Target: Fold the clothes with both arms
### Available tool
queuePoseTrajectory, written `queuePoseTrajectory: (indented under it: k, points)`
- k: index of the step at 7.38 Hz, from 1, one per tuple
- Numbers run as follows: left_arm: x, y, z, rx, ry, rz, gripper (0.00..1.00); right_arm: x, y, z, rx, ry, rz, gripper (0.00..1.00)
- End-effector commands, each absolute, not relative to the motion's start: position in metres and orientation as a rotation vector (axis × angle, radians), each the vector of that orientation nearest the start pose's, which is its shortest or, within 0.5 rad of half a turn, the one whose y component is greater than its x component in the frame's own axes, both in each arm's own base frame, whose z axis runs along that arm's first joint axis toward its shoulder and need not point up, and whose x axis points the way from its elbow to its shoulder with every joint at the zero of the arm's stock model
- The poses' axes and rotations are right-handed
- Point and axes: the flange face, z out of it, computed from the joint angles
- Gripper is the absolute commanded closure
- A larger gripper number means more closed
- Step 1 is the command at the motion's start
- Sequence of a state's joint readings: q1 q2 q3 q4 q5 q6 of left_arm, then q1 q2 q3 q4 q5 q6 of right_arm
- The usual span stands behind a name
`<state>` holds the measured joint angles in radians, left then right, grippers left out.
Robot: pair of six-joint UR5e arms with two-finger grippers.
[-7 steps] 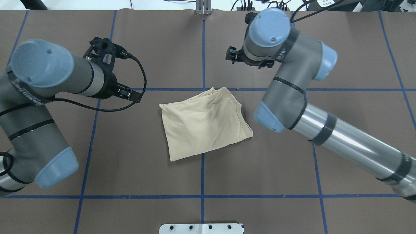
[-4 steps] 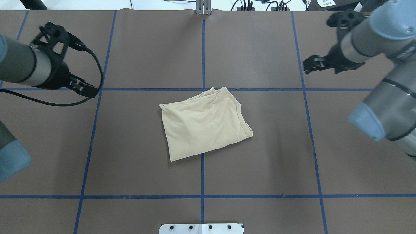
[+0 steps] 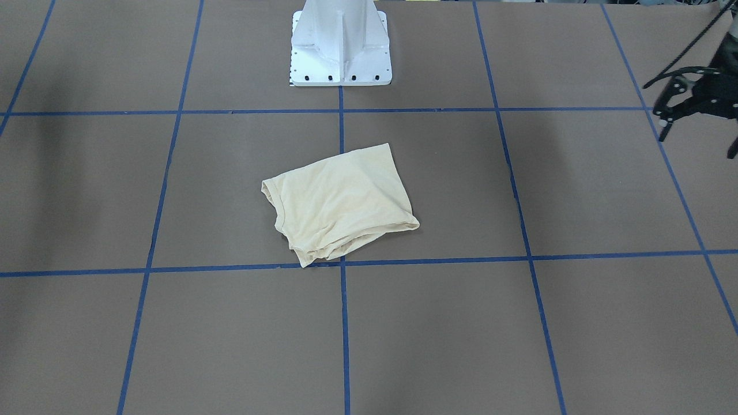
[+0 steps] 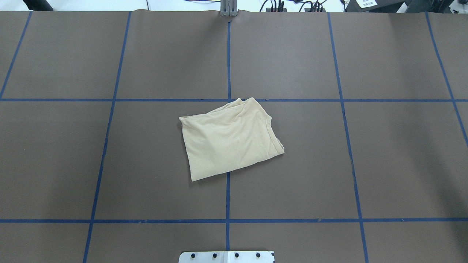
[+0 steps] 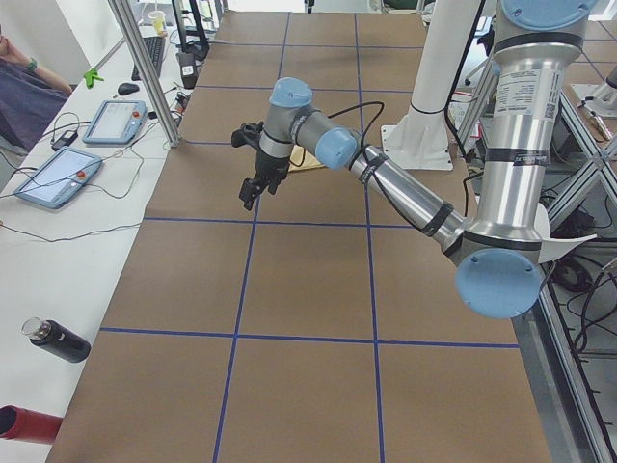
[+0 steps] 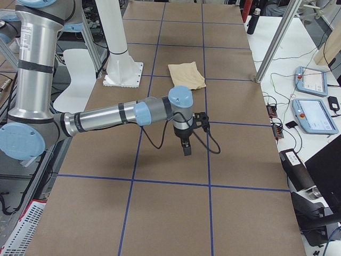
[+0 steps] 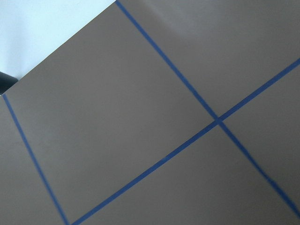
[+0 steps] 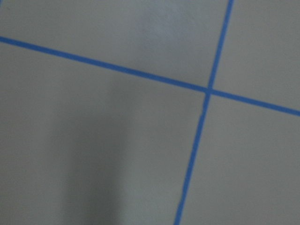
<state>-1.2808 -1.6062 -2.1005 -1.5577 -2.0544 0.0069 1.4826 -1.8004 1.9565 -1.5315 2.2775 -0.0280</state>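
At the near edge of the table (image 4: 146,164), the white pedestal base (image 3: 340,46) is seen. Further out, dead centre, the T-shirt (image 4: 230,140) is laid folded into a rough, slightly skewed rectangle across a blue tape line (image 4: 227,197). Only plain cream fabric is turned up, and a stitched hem is shown along the side facing the table's right end. Both grippers are held well apart from it. Toward the left end, the left arm (image 5: 395,188) is extended and the left gripper (image 5: 253,191) is hung above the surface; it is parted. Toward the right end, the right arm (image 6: 106,116) is extended, the right gripper (image 6: 186,148) pointed down, its state impossible to tell. Lettering (image 5: 509,96) on the left arm's upright tube is too small to be read. At the far edge, black cables (image 4: 292,5) are bunched.
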Motion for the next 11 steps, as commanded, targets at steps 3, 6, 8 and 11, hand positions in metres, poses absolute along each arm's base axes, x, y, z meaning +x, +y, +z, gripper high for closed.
queuePoseTrajectory:
  k: [3,6,8,11]
  points:
    - [-0.056,-0.481,0.497,0.330,0.579,0.192,0.00,0.085,-0.311,0.667,0.023,-0.736,-0.061,0.00]
    - [-0.052,-0.471,0.536,0.245,0.662,0.171,0.00,0.075,-0.331,0.636,0.067,-0.800,-0.062,0.00]
    - [-0.053,-0.455,0.554,0.213,0.664,0.161,0.00,0.045,-0.340,0.612,0.009,-0.792,-0.009,0.00]
    - [-0.053,-0.435,0.576,0.162,0.676,0.143,0.00,0.043,-0.338,0.620,-0.002,-0.716,-0.027,0.00]
